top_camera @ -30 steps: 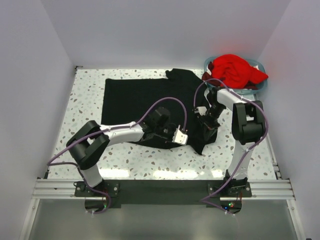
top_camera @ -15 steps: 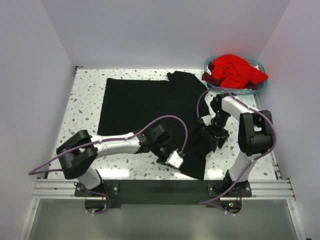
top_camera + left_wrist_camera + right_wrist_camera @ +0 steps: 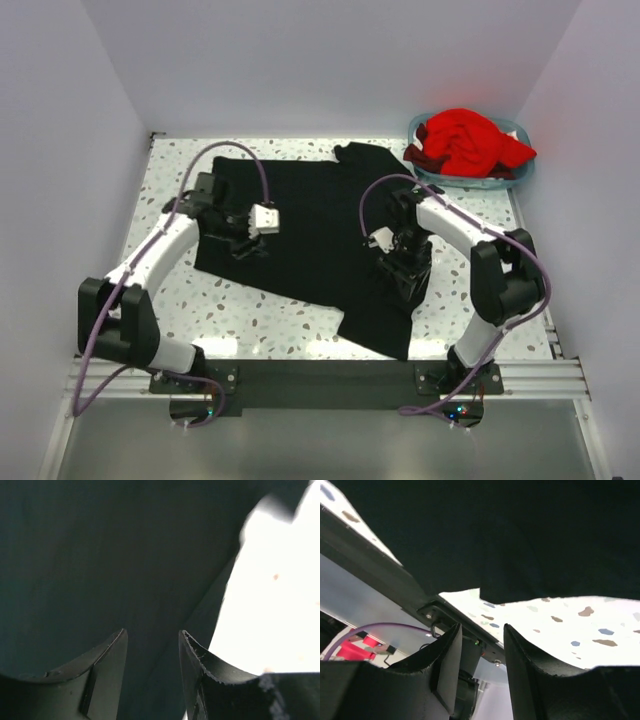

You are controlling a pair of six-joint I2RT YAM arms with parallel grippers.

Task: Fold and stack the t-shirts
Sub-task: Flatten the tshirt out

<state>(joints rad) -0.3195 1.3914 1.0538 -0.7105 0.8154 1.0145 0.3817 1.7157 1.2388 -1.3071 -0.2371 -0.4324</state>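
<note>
Black t-shirt [image 3: 310,210] lies spread on desk [image 3: 250,315], its near-right part trailing toward the front edge. Red t-shirt [image 3: 465,140] sits heaped in basket [image 3: 520,172] at the far right. Left gripper [image 3: 152,631] is over the shirt's left side, jaws partly apart, holding nothing. Right gripper [image 3: 482,625] is over the right side, also parted and empty. Likely step: re-grip for a fold. Pinch at the cloth edges, both sides level, and pull evenly to avoid wrinkles.

This looks like a robot lab test cell. Plain white walls [image 3: 60,150] box in a speckled table [image 3: 290,318]. Two arms [image 3: 150,260] trailing purple cables [image 3: 228,147] are bolted to an aluminium rail [image 3: 540,378] along the bottom of the frame.
</note>
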